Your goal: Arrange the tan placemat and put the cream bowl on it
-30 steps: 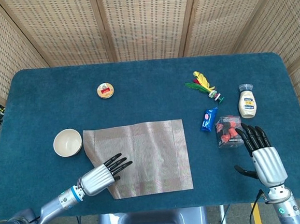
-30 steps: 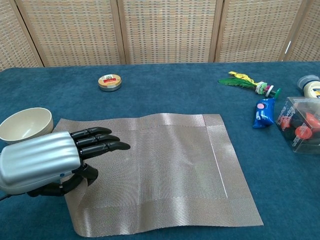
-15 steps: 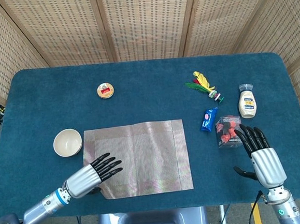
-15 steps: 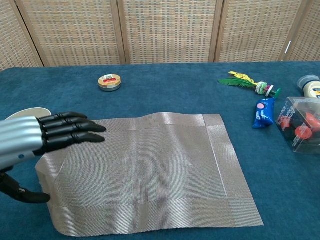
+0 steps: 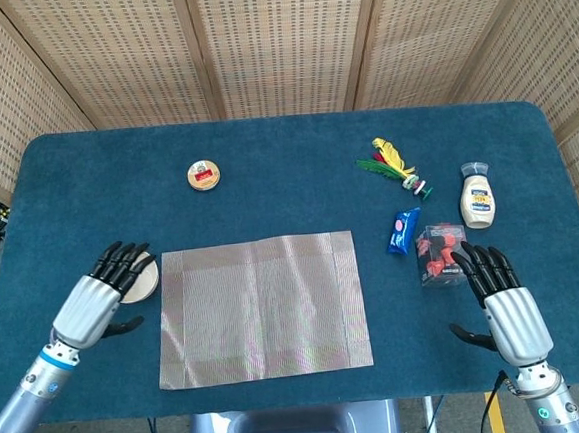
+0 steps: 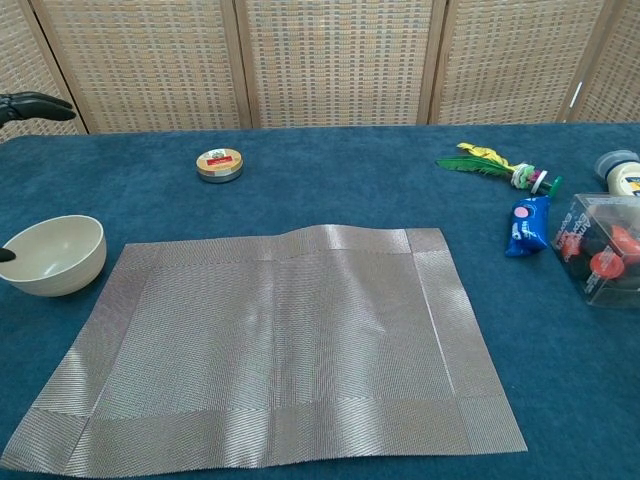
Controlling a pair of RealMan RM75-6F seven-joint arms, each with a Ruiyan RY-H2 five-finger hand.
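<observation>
On blue table [image 5: 286,167], front-centre: tan placemat [image 5: 262,307] spread flat, roughly squared to the near edge, slight ripple along far edge in chest view. Looks arranged, so judged step now: going for the bowl. Just off placemat's left edge, apart from it: cream bowl [image 6: 52,255], upright, empty, mostly covered in head view by left hand [image 5: 103,291]. Left hand over bowl, fingers extended and a little apart, thumb out to the side; no grasp visible, contact with rim not clear. Right hand [image 5: 505,300] at front right, fingers spread, holding nothing, well apart from placemat.

Next move likely needs: fingers closing on bowl rim or wall, lift, short carry rightward, set down near placemat middle. Risk of dragging placemat edge if bowl slides instead of lifting.

Around, all well clear of that short path: clear plastic box [image 5: 440,257] with red pieces just beyond right hand, mayonnaise bottle [image 5: 477,198] near right edge, blue packet [image 5: 402,231] beside box, feather shuttlecock [image 5: 397,166] further back, small round tin [image 5: 204,174] back left. Nothing between bowl and placemat.
</observation>
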